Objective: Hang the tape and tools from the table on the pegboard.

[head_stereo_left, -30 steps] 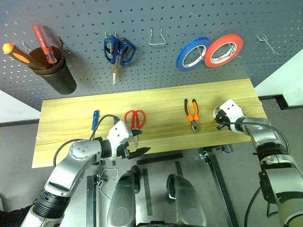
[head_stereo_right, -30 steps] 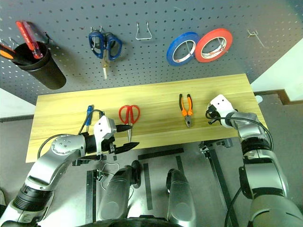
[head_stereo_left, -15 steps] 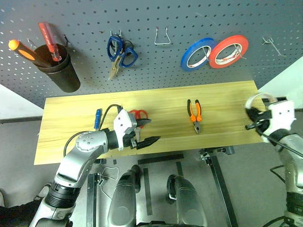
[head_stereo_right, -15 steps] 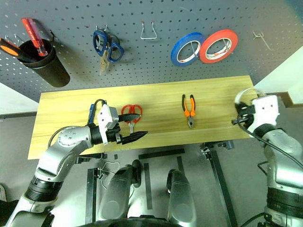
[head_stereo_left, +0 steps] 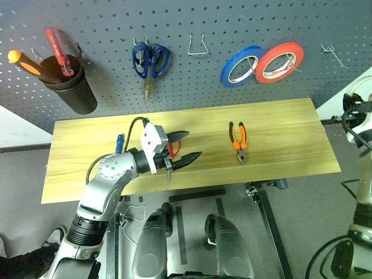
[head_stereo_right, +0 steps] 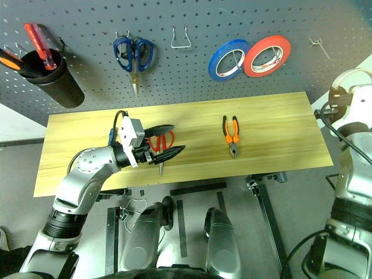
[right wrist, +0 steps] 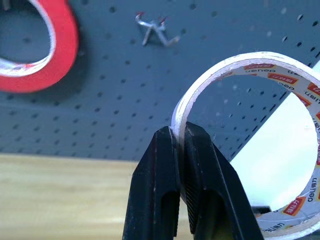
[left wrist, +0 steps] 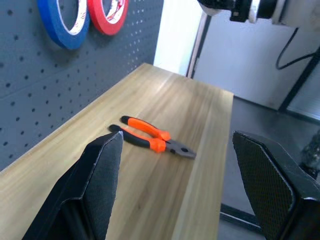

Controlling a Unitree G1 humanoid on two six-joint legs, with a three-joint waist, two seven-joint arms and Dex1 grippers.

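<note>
Holding the tape [right wrist: 260, 145] pinched by its wall in the right gripper [right wrist: 181, 150] — jaws clamped together on the thin band, one finger inside the ring and one outside, roll standing on edge in front of the pegboard [head_stereo_left: 232, 23], off the right end of the table [head_stereo_left: 279, 116] and below an empty wire hook [right wrist: 155, 30]. Judging the roll light and fairly stiff, though thin-walled and probably inclined to swing or flex at a one-point pinch; gripping across the wall looks right, since that leaves the open centre free to pass over a hook. Hovering the left gripper [head_stereo_left: 185, 145] over the red-handled scissors [head_stereo_right: 159, 143], jaws standing wide apart and holding nothing, fingers pointing along the table toward the pliers [head_stereo_left: 237, 139]. Expecting the scissors to feel rigid and smooth, lying flat, best taken across the handle loops or the pivot so that a loop stays free for hanging. Lying near the middle of the table, the pliers look heavier and steel-nosed — rubbery handles offering the surer hold. Resting beside the left forearm, the blue-handled screwdriver [head_stereo_left: 117, 143] looks slim, round and liable to roll.
</note>
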